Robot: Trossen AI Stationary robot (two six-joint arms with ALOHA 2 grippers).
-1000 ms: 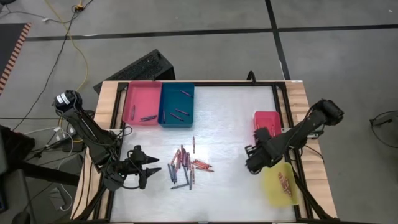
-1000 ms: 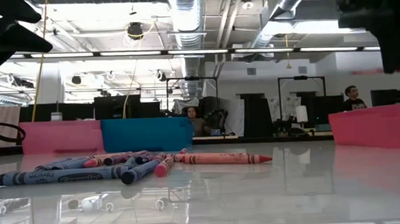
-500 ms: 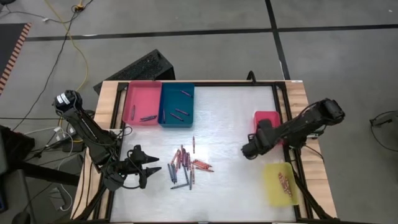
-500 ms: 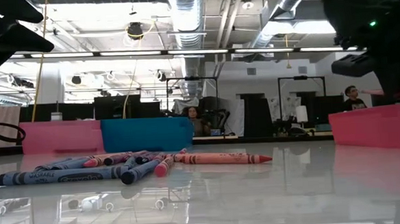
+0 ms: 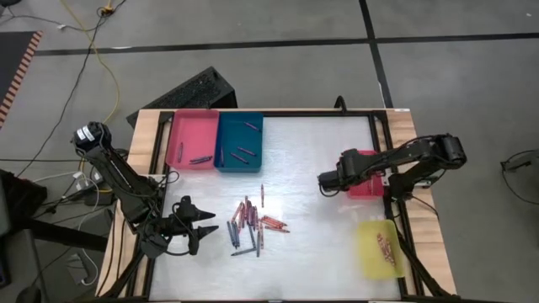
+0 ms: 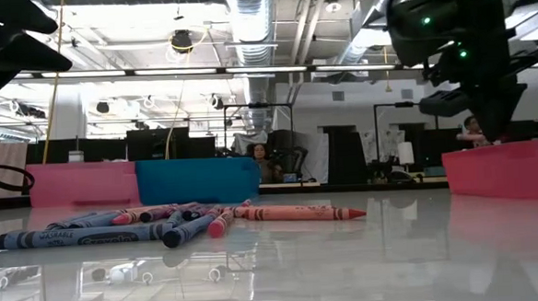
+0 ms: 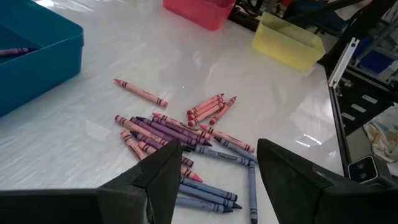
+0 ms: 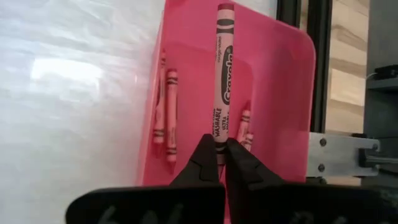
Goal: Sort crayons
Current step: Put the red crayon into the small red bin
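right gripper clamped on a red crayon, poised over the red tray; needs release there. left gripper open, waiting near the pile.

The table top is glossy white and mirrors the ceiling lights, edged by pale bare wood. The red tray looks like smooth moulded plastic. The held red crayon wears a matt printed paper wrapper.
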